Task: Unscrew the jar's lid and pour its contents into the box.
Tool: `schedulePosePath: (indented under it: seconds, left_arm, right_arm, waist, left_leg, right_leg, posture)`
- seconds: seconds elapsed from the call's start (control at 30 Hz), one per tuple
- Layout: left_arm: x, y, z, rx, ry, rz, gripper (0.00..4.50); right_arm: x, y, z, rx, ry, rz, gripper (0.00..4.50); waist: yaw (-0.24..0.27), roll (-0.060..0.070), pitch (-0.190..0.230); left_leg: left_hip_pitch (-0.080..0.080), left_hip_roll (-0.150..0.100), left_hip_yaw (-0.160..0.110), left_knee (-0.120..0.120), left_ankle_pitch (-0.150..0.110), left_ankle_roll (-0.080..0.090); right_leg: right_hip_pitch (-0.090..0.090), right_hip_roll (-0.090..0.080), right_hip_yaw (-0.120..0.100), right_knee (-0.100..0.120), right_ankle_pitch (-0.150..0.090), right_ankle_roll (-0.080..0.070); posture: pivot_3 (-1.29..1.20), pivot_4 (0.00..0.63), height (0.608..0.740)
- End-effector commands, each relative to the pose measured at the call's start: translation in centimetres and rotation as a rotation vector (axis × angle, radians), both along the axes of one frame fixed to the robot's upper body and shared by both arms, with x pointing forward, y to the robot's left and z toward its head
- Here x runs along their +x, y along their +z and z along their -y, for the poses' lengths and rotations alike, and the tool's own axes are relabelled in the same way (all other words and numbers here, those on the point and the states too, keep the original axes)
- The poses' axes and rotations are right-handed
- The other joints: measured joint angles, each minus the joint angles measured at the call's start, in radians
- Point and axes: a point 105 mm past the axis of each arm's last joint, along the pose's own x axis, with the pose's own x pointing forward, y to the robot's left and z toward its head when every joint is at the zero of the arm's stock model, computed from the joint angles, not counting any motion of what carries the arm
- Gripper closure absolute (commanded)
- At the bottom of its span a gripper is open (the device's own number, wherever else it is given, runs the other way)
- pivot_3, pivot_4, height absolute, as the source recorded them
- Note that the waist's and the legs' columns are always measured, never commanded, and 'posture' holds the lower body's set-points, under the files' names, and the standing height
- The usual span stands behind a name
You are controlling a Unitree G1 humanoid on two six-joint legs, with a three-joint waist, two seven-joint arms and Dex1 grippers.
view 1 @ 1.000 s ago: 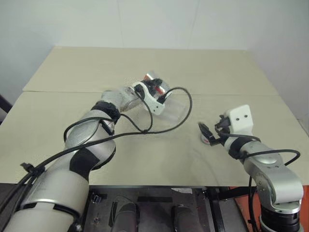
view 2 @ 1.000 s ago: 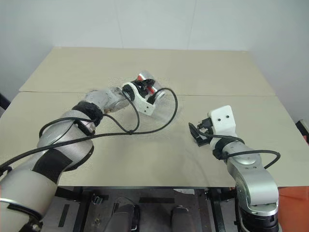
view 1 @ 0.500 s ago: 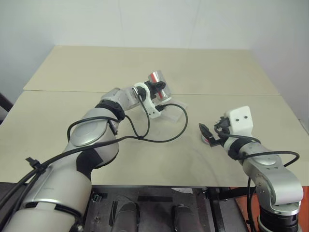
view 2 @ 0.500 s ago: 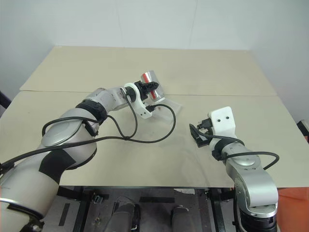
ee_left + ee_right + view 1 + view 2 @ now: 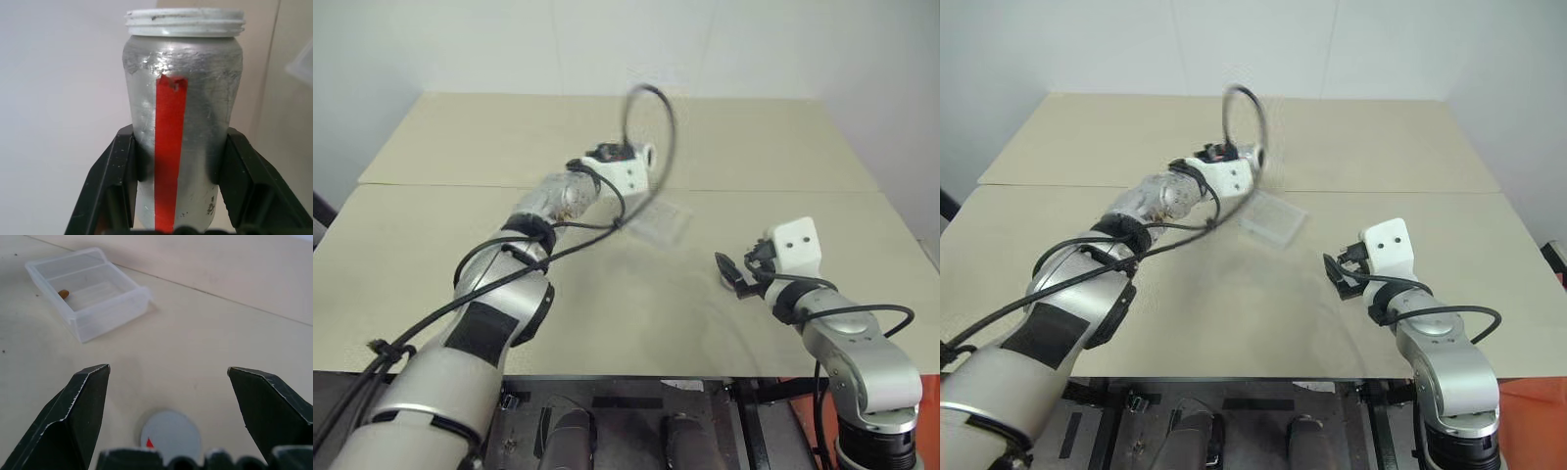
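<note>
**Jar held open, lid on the desk**

While the silvery, red-striped cylindrical jar [image 5: 182, 127] sits uncapped, clamped between the left gripper's [image 5: 181, 188] black fingers [image 5: 115, 181] above the beige desk [image 5: 1381, 147], the translucent white plastic box [image 5: 88, 291] holds one small brown piece. Nearby, the round grey lid [image 5: 171, 436] lies flat beneath the right gripper's [image 5: 168, 377] wide-spread fingers.

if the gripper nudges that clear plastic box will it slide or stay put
The box probably slides easily: its thin translucent walls look light, and it holds just one small brown bit. Its flat base on the smooth table suggests little grip. Its low, wide shape makes tipping unlikely.
</note>
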Motion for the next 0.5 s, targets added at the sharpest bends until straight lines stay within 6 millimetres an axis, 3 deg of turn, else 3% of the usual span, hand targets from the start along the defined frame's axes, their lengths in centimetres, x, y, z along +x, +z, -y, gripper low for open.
schedulePosePath:
  seconds: [0.03, 0.2, 0.33, 0.5]
  left_arm:
    - [0.4, 2.6, -2.8, -0.582, 0.044, -0.109, 2.57]
    - [0.0, 0.2, -5.5, -0.833, 0.066, -0.183, 2.57]
    - [-0.7, -3.3, -7.4, -0.816, 0.191, -0.167, 2.57]
    - [-1.9, -4.8, -9.5, -1.021, 0.271, -0.136, 2.57]
  right_arm:
    - [0.0, 1.0, -0.1, 0.002, 0.003, 0.055, 0.04]
    - [0.2, 1.0, -0.6, -0.015, 0.042, 0.056, 0.04]
    - [0.7, 0.6, -0.7, 0.001, 0.058, 0.037, 0.04]
    - [0.9, 0.3, -1.1, -0.001, 0.087, 0.024, 0.04]
  waist:
    - [-0.006, 0.0, 0.0]
    - [-0.014, 0.001, -0.001]
    - [-0.015, 0.001, -0.001]
    - [-0.013, 0.0, -0.002]
  left_leg:
    - [0.0, 0.0, 0.0, 0.0, 0.0, 0.0]
    - [0.0, 0.0, -0.001, 0.0, 0.0, 0.0]
    - [0.0, 0.0, -0.002, 0.001, 0.0, 0.0]
    - [0.0, 0.0, -0.002, 0.001, 0.0, 0.0]
  right_leg:
    - [0.0, 0.0, 0.0, 0.0, 0.0, 0.0]
    - [0.0, 0.0, 0.0, 0.001, 0.0, 0.0]
    - [0.0, 0.0, 0.0, 0.002, 0.0, 0.0]
    - [0.0, -0.001, 0.0, 0.003, 0.0, 0.0]
  posture:
    - [0.0, 0.15, 0.74]
    - [0.0, 0.15, 0.74]
    - [0.0, 0.15, 0.74]
    - [0.0, 0.15, 0.74]
